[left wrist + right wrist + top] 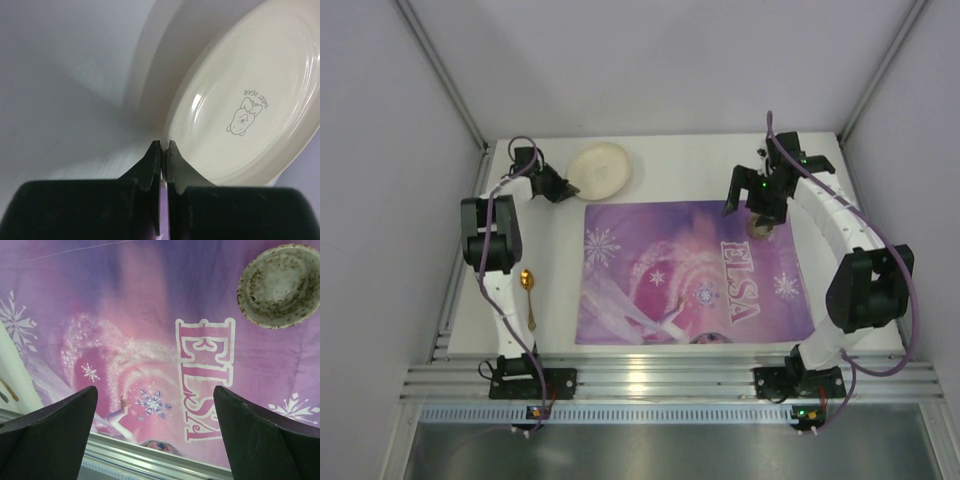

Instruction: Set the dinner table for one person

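The white dinner table (700, 165) carries a purple ELSA placemat (690, 270). A cream plate (601, 169) with a small bear print sits at the back left, off the mat. My left gripper (563, 186) is shut on its near rim. In the left wrist view the fingertips (163, 145) pinch the plate (250, 105), which looks tilted, with a shadow under it. My right gripper (752, 210) is open and empty above the mat's far right corner (155, 390). A small speckled cup (280, 285) stands on the mat just beyond it, and shows in the top view too (761, 229).
A gold spoon (527, 290) lies on the white table left of the placemat, beside the left arm. A ribbed aluminium rail (670, 380) runs along the near edge. Grey walls close in the table at the left, right and back.
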Controlling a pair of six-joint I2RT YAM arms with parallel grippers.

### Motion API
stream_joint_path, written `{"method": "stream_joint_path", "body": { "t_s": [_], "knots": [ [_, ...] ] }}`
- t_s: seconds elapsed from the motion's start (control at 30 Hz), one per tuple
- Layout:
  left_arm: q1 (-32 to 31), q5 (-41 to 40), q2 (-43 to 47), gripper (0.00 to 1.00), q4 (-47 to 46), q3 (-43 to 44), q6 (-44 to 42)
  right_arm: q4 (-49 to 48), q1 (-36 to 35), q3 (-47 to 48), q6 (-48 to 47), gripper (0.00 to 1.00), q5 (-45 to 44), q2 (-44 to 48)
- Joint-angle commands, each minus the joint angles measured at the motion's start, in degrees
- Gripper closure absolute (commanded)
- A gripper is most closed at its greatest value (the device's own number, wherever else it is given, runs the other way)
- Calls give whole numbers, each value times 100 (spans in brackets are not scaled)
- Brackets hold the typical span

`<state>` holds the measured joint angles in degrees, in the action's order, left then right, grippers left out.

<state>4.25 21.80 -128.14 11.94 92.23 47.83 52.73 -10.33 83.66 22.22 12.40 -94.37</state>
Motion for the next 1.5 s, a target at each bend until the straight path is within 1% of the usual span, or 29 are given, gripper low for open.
{"method": "stream_joint_path", "body": {
  "t_s": [0.0,0.03,0.07,0.13,0.17,0.23,0.27,0.33,0.37,0.4,0.53,0.67,0.83,0.9,0.93,0.97,1.0,1.03,1.07,1.1,1.13,1.2,1.27,1.3,1.33,1.37,1.4,1.43,1.47],
  "knots": [
    [-362,1149,693,100,-431,224,-440,-140,-13,362,-104,0,254,41],
    [-407,1107,754,100,136,295,-929,-140,-22,405,-112,0,245,33],
    [-825,1002,833,100,429,357,-1195,-131,-13,432,-112,0,228,59],
    [-1127,668,1176,100,921,209,-1704,-88,-13,485,-43,0,219,76],
    [-1398,633,1455,100,941,-123,-1777,-70,-22,528,-25,0,236,137],
    [-1663,684,1712,100,941,-511,-1882,-70,-22,538,45,0,262,199],
    [-1952,720,1817,100,967,-826,-1918,-44,-22,538,55,0,271,286],
    [-2287,651,2046,100,1037,-1100,-2058,-35,-13,468,107,0,271,375],
    [-2636,580,2082,100,1168,-1302,-2102,-35,-13,432,116,0,289,454],
    [-2805,519,2134,100,1239,-1391,-2138,-35,-13,397,142,0,298,480],
    [-3491,-95,2275,100,1293,-1996,-1823,-43,-13,160,213,0,368,673],
    [-3843,-552,2477,100,1187,-2252,-1558,-52,-13,-68,204,0,368,875],
    [-4142,-932,2557,100,1222,-2253,-1365,-70,-22,-358,151,0,368,1078],
    [-4195,-1098,2627,96,1214,-2253,-1303,-96,-13,-429,151,0,377,1166],
    [-4213,-1143,2662,90,1205,-2253,-1242,-105,-13,-499,160,0,377,1201],
    [-4248,-1221,2758,80,1231,-2253,-1233,-114,-13,-534,151,0,386,1254],
    [-4257,-1335,2811,67,1284,-2244,-1215,-123,-22,-552,160,0,403,1272],
    [-4266,-1571,2881,43,1345,-2244,-1206,-123,-13,-604,143,0,394,1298],
    [-4257,-1722,2952,6,1563,-2201,-1215,-114,-13,-622,151,0,403,1333],
    [-4257,-1932,3100,2,1722,-2139,-1215,-123,-13,-640,143,0,412,1368],
    [-4214,-2421,3197,2,1932,-2095,-1198,-123,-13,-675,143,0,403,1386],
    [-4091,-2820,3522,2,2407,-2051,-1154,-131,-13,-719,143,0,412,1474],
    [-3723,-3424,3881,2,2794,-2129,-952,-131,-22,-781,143,0,438,1553],
    [-3538,-3585,4032,2,3248,-2191,-751,-131,-13,-807,151,0,456,1579],
    [-3023,-3691,4173,2,3427,-2296,-654,-131,-22,-842,151,0,473,1597],
    [-2687,-3588,4557,2,3559,-2627,-618,-140,-13,-868,151,0,500,1623],
    [-2318,-3473,4778,2,3595,-2831,-722,-140,-13,-877,151,0,517,1641],
    [-1584,-3359,4989,2,3596,-3033,-836,-149,-22,-921,151,0,526,1658],
    [-1255,-3288,5357,3,3596,-3366,-959,-158,-31,-948,151,0,552,1676]
  ]
}}
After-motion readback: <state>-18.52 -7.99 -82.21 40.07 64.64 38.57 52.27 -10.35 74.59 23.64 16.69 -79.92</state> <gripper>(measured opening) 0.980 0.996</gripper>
